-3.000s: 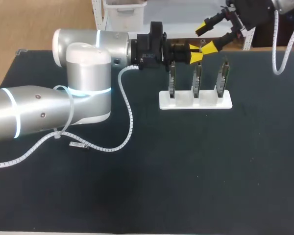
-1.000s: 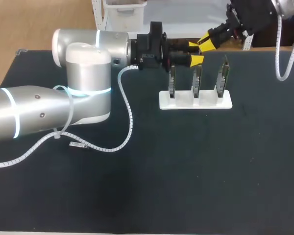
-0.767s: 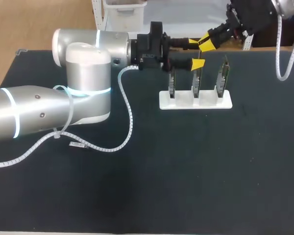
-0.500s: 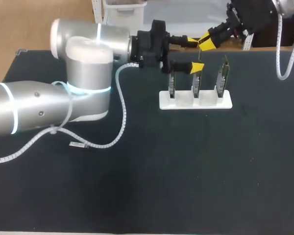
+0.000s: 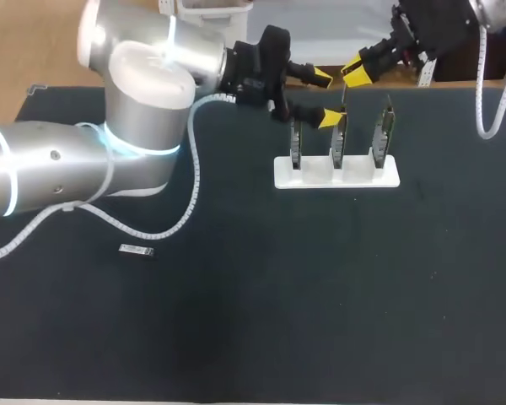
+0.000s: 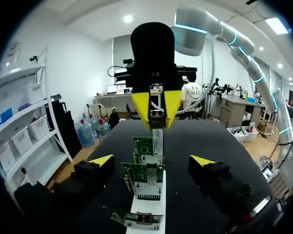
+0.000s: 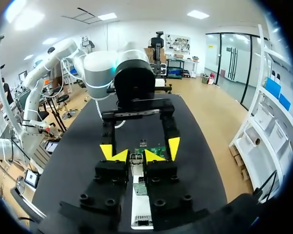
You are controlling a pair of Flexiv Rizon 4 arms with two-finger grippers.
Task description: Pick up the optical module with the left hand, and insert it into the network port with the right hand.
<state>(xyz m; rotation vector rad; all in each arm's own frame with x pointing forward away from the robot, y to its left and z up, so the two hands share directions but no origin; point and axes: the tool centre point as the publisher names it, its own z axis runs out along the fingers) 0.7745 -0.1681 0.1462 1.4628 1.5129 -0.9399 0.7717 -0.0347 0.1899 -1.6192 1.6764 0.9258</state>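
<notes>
We gripped the module (image 6: 157,124) in our right gripper (image 5: 354,72), upper right of the frame, just above the middle card (image 5: 338,139) of the stand (image 5: 337,175). Our left gripper (image 5: 324,98) hung beside it, fingers spread.

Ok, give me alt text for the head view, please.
The right gripper, shut on a slim optical module, hangs close to the middle of three circuit boards upright in a white stand on a dark table. The left gripper is open just beside it.
</notes>
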